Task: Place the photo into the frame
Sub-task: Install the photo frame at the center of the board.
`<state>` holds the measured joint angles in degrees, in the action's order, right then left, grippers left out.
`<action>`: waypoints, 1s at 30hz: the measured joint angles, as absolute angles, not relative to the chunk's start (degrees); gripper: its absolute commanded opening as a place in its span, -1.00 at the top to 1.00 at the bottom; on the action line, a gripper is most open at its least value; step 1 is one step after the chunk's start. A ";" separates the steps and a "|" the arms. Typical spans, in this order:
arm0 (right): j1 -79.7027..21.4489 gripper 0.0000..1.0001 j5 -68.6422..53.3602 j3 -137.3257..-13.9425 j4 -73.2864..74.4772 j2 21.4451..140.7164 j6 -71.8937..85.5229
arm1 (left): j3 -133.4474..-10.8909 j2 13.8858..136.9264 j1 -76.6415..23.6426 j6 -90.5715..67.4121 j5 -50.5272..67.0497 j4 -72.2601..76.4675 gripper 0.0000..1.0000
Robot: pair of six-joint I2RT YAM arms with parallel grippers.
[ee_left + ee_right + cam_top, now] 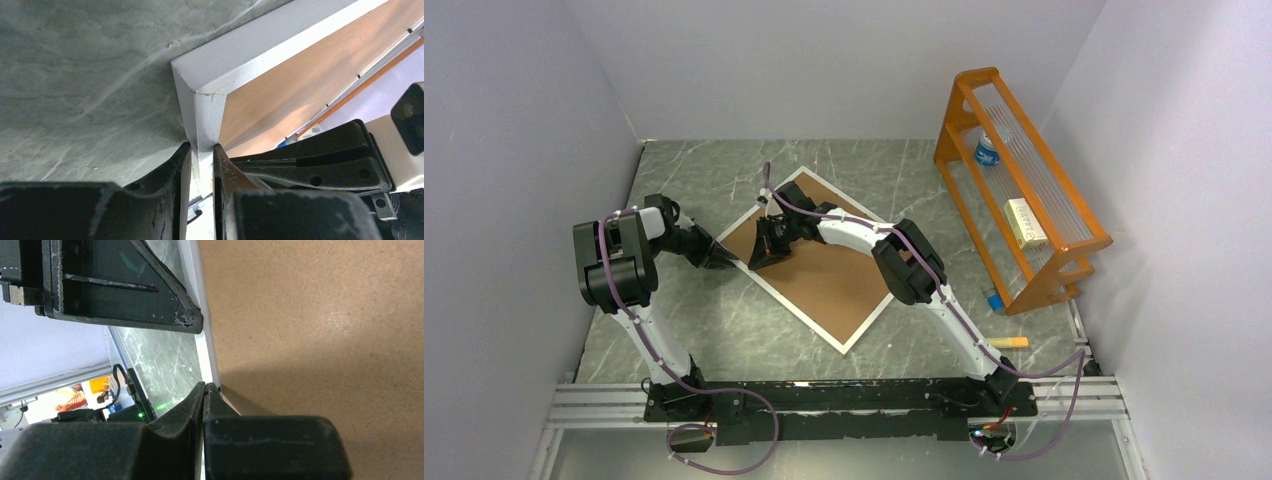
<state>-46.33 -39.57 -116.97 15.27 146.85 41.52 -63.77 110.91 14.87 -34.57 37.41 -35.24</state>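
Found the frame (pixel 804 316) lying back-up on the bench (pixel 724 335), left of centre and turned cornerwise to the arms. Clamped its white border just beside the left corner with the left claw (pixel 202 147), one finger outside the edge and one inside. Saw the right claw (pixel 206 385) closed on nothing, tips set down where the border met the brown backing board (pixel 310 315), close by the left claw.

Judged the step to be pressing or seating the backing at that corner while steadying the frame. Best done by:
- holding the left grip firm without lifting or twisting, so as not to slide the frame over the marbled surface;
- pressing straight down with the right tips, on the board's edge rather than on the border;
- working along the edge in small moves, never levering, so as not to bend the board.

Could not see the photo anywhere: perhaps under the backing, perhaps elsewhere, impossible to tell.

As for the frame's looks: a large rectangle with a narrow white-silver border, a mitred corner with a fine line at the joint in the left wrist view, and plain matte brown board filling the inside. No glass side on show.
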 measured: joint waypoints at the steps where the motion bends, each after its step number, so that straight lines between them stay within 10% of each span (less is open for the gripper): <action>1: -46.28 0.89 -39.64 -116.40 14.87 146.63 41.52 | -63.79 110.91 14.85 -34.57 37.34 -35.27 0.64; 13: -44.25 0.81 -37.45 -115.37 16.08 146.02 41.56 | -63.90 110.91 14.74 -34.57 37.12 -35.42 0.63; 20: -43.70 0.41 -29.58 -114.83 20.14 142.52 39.94 | -63.90 110.96 14.74 -34.54 36.99 -35.42 0.34; 30: -38.89 0.38 -33.10 -107.15 24.43 135.39 35.03 | -71.16 116.81 14.26 -34.13 39.22 -40.21 0.52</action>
